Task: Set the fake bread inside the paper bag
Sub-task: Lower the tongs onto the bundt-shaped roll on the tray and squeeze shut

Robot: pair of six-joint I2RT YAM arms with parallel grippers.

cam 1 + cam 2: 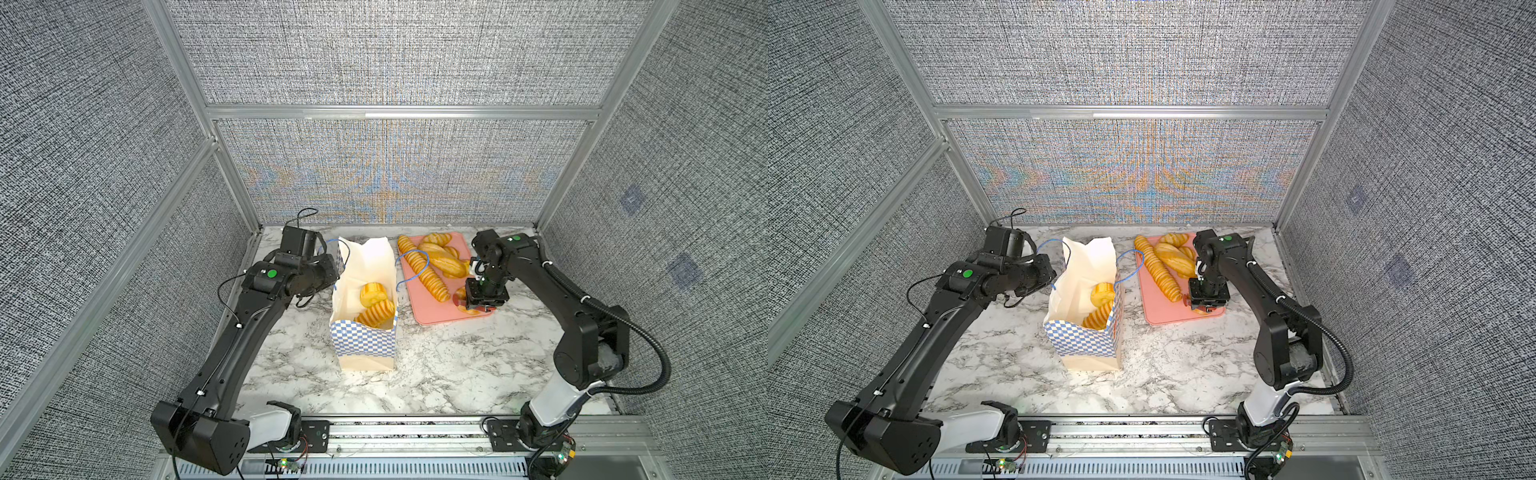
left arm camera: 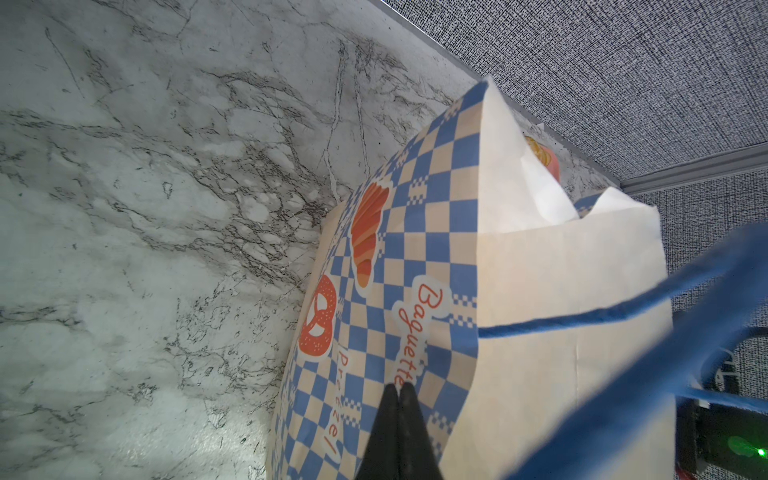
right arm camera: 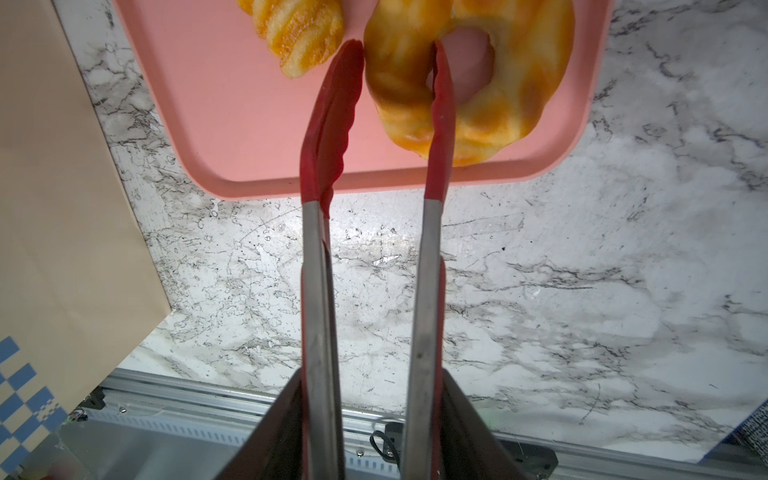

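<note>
The bag (image 1: 365,340) stands open mid-table on the marble table (image 1: 457,365), just left of the pink tray (image 1: 432,313); a round roll (image 1: 372,293) and a ridged loaf (image 1: 376,313) lie inside it; the baguette (image 1: 428,278) lies along the tray's left side, with oval loaves (image 1: 446,259) touching it at the far end.

The right gripper (image 3: 372,378) has its fingers closed on the steel arms of the tongs (image 3: 419,291), which stand part open; one red tip sits in the hole of the ring bun (image 3: 478,104) and the other just outside its rim, with the ring's wall between them; the ring lies at the tray's near right corner, and the baguette's end is near the outer tip.

The left gripper (image 2: 399,390) is closed tip to tip against the bag's checkered side; whether it nips any paper I cannot tell; a blue cord (image 2: 582,321) crosses the bag's plain side beside it.

In both top views the right wrist covers most of the ring bun, and the left arm's wrist hides the left fingertips at the bag's far left corner; the bag's walls hide its floor; a blurred cord close to the lens blocks part of the left wrist view; how many loaves lie on the tray is hard to make out.
</note>
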